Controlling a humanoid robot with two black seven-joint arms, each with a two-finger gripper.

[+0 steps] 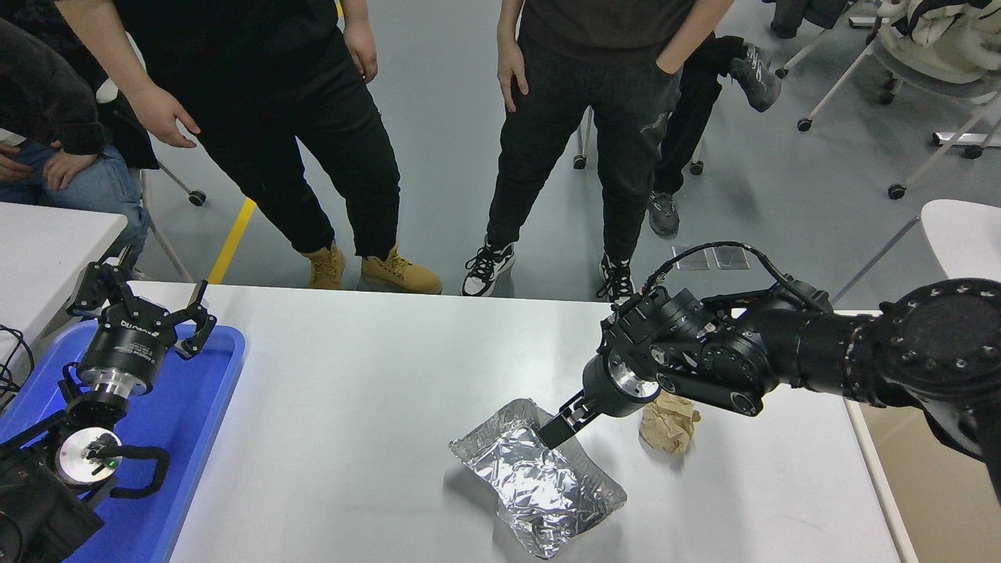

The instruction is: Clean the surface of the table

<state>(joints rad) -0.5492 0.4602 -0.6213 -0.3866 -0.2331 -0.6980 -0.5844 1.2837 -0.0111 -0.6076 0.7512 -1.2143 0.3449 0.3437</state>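
White brand lettering on left hand (141,311) body (too blurred), nothing else legible

The wide white counter (352,407) carries three items. A crumpled silver foil bag (538,477) lies at centre, towards the near edge. A crumpled brown paper ball (667,426) lies just to its right, apart from it. A blue plastic bin (184,422) sits at the counter's left end. The left black pincer (141,317) stands over the bin's far part. The right black pincer (557,428) enters from the right, passes in front of the paper ball's top and hovers above the foil bag's far right rim. Standing people (313,117) occupy the floor behind the counter's far edge. A smaller white tabletop (39,250) lies left of the bin.
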